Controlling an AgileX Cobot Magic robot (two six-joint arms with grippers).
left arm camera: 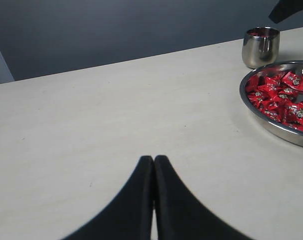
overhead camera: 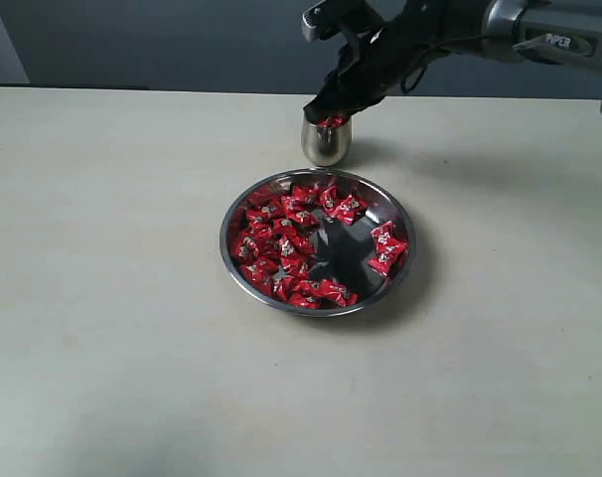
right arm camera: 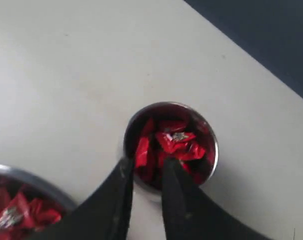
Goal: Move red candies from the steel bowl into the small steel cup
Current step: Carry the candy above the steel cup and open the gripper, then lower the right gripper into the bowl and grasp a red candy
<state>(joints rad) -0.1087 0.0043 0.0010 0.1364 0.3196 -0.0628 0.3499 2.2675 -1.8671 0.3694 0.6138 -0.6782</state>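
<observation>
While the right fingers (overhead camera: 326,111) hover over the cup (overhead camera: 326,147), at the bowl's (overhead camera: 225,238) twelve o'clock, most candies (overhead camera: 281,238) lie in the bowl. Meanwhile the left fingers (left arm camera: 153,161) rest together above the tabletop (left arm camera: 91,110). Close up, the right fingers stand apart, empty. Candies look light and slippery; pinch one across its middle.

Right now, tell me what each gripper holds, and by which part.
Nothing. The right gripper stands open above the small steel cup of red candies; the left gripper is shut and empty.
</observation>
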